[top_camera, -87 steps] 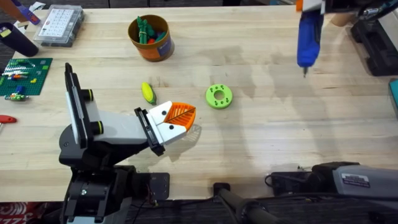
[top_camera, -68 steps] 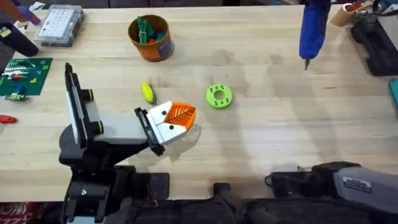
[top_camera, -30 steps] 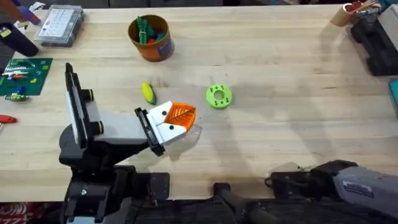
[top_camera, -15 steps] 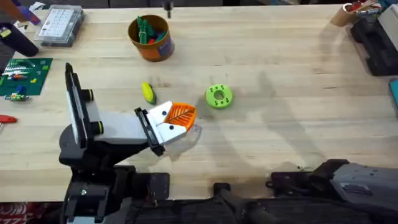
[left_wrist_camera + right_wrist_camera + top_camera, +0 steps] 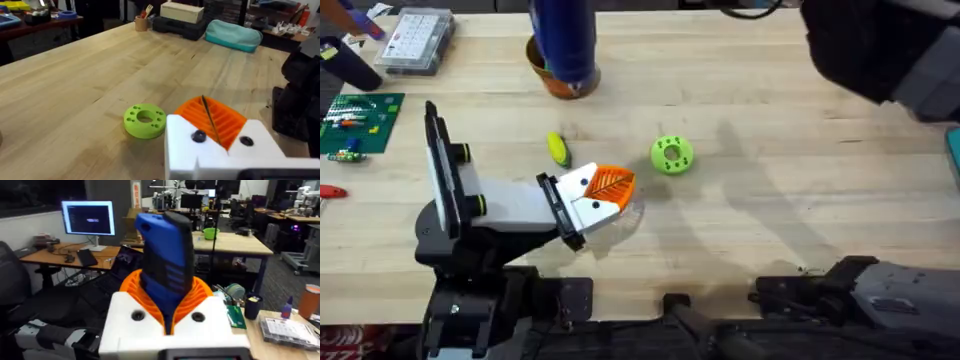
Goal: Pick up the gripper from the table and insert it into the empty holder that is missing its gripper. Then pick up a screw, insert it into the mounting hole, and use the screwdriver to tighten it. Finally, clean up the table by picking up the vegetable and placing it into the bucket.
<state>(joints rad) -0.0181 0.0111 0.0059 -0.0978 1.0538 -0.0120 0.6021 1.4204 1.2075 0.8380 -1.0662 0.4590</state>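
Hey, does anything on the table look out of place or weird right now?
Nothing looks spilled or broken. The vegetable lies loose on the wood beside the holder, not in the bucket. The screwdriver hangs over the bucket, hiding much of it.

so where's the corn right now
In the overhead view the corn lies on the table left of centre, between the bucket behind it and the holder in front, left of the green ring.

Bucket (image 5: 560,82) mostly behind the blurred, edge-cropped screwdriver (image 5: 563,40).
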